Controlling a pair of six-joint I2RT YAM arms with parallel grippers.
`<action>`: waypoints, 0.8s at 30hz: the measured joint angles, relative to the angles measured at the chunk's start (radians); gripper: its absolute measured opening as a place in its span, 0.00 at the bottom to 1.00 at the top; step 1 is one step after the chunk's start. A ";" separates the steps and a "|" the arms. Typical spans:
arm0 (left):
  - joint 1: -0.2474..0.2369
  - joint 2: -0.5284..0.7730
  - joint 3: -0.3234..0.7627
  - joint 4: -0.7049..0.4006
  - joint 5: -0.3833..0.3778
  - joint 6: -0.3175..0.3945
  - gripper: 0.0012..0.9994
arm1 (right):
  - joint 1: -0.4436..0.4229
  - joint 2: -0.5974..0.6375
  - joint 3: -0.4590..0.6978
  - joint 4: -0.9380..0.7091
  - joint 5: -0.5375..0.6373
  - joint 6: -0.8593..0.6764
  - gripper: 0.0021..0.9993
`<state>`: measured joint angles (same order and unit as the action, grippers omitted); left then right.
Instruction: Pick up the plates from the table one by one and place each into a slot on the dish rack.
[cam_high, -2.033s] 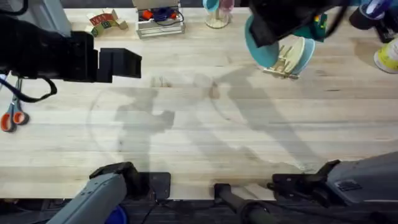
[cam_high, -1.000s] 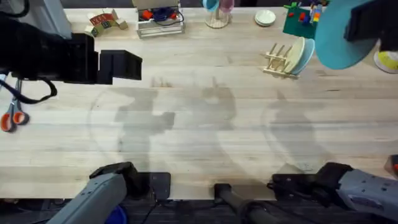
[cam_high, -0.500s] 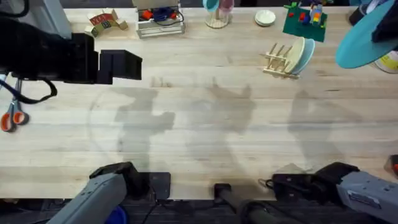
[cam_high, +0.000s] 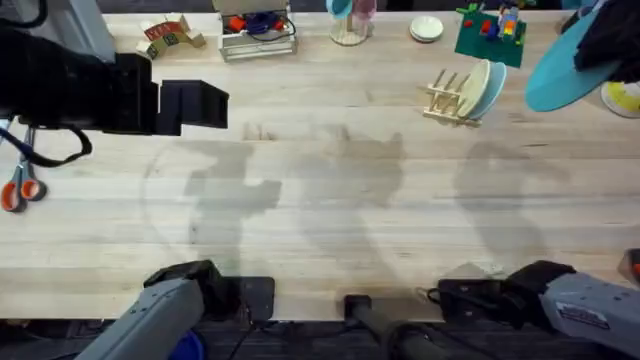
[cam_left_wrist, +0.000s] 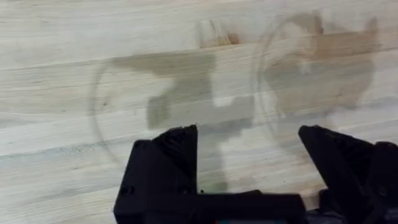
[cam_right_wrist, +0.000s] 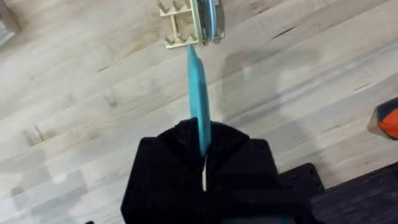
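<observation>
The bright turquoise plate (cam_high: 556, 72) hangs in the air at the table's far right, to the right of the dish rack (cam_high: 447, 99). My right gripper (cam_high: 598, 48) is shut on its rim. From the right wrist, the plate (cam_right_wrist: 198, 102) stands edge-on between my fingers, with the rack (cam_right_wrist: 179, 25) beyond it. A cream plate (cam_high: 476, 84) and a pale blue plate (cam_high: 493, 92) stand upright in the rack's slots. My left gripper (cam_high: 200, 103) hovers over the table (cam_high: 320, 220) at the far left, and it is open (cam_left_wrist: 249, 158) with nothing between its fingers.
Along the far edge stand wooden blocks (cam_high: 168, 38), a wire basket (cam_high: 258, 32), a cup (cam_high: 348, 28), a small white dish (cam_high: 427, 28) and a green toy-brick board (cam_high: 490, 30). Scissors (cam_high: 20, 186) lie at the left edge. A yellow-and-white object (cam_high: 625, 98) sits at far right.
My right gripper carried the turquoise plate from over the rack out to the far right, then drifted slightly back to the left. The left arm has stayed still.
</observation>
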<state>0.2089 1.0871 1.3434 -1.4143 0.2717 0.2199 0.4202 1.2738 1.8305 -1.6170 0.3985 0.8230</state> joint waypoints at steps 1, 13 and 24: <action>0.000 0.000 0.000 0.000 0.000 0.000 1.00 | 0.000 0.003 0.000 0.000 0.000 -0.005 0.03; 0.000 0.000 0.000 0.000 0.000 0.000 1.00 | 0.000 0.006 -0.001 0.000 0.005 -0.020 0.03; 0.000 0.000 0.000 0.000 0.000 0.000 1.00 | 0.000 0.032 -0.001 0.006 0.005 -0.065 0.03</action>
<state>0.2089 1.0874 1.3434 -1.4143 0.2714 0.2199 0.4202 1.3059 1.8297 -1.6112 0.4031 0.7578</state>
